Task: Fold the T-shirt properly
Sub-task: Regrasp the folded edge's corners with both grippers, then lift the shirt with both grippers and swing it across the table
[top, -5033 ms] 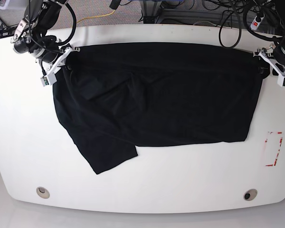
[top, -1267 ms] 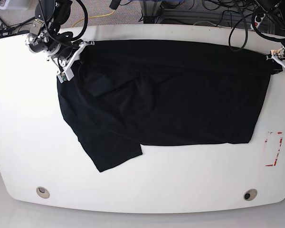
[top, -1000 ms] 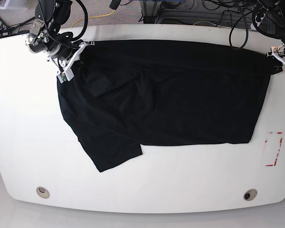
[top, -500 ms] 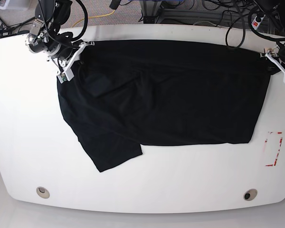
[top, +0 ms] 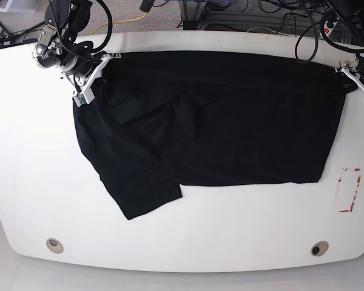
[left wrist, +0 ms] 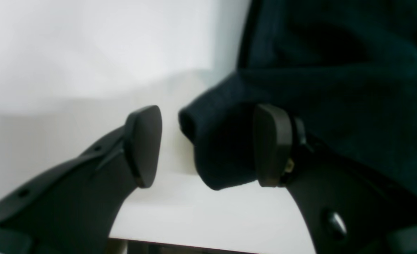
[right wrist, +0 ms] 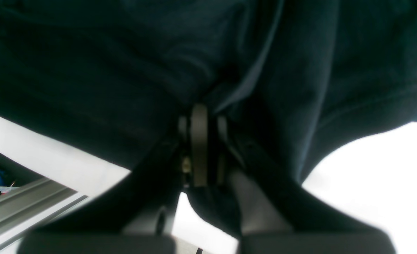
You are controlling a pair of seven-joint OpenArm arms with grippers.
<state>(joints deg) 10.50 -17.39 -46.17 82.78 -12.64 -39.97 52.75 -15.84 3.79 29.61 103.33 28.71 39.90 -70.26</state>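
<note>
**Broadly Spread: Black T-shirt Across the White Table, One Corner Pinched**

Underneath everything lies the white table (top: 24, 182), rounded at its corners, with a small round fitting (top: 54, 245) near its front left edge in the base view and a second round fitting (top: 319, 248) near the front right.

Next in size is the T-shirt (top: 212, 121), plain black, spread flat over the far half of the table and reaching almost from one arm to the other. Its far edge runs close along the far rim of the table. On the base view's left side a flap of the cloth hangs forward to a point, lower than the straight near edge of the rest. Soft creases show in the left half.

A red-and-white marking (top: 349, 190) sits on the table to the right of the cloth, apart from it.

At the far left corner of the cloth in the base view, the right gripper (right wrist: 199, 148) is clamped tight on the fabric; the right wrist view shows its jaws pressed together with black folds bunched around and above them.

At the far right corner, the left gripper (left wrist: 208, 144) has its jaws spread apart. The left wrist view shows a rounded fold of the cloth's edge between the two pads, resting against the right-hand pad (left wrist: 270, 144) and clear of the other one (left wrist: 144, 144).
</note>
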